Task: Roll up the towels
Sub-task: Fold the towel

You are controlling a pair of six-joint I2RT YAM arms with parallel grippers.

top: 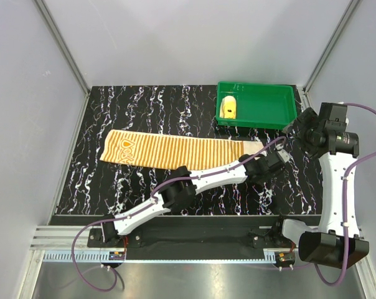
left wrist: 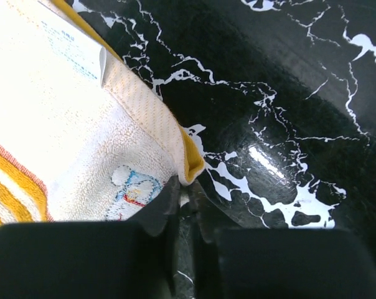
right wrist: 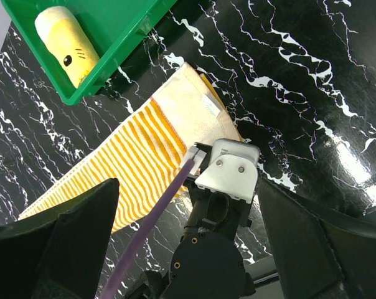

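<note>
Even overhead light is falling on the black marbled surface (top: 144, 112); glare patches are shining on it right of the striped towel (left wrist: 63, 124), whose cream end is washing out. The left claw (left wrist: 183, 194), nearest the lens, is blurring into dark shapes.

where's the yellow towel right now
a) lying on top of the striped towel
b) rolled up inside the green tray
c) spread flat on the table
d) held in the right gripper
b: the yellow towel sits as a roll inside the green tray, apart from the striped towel, which lies spread out flat outside the tray.
</note>
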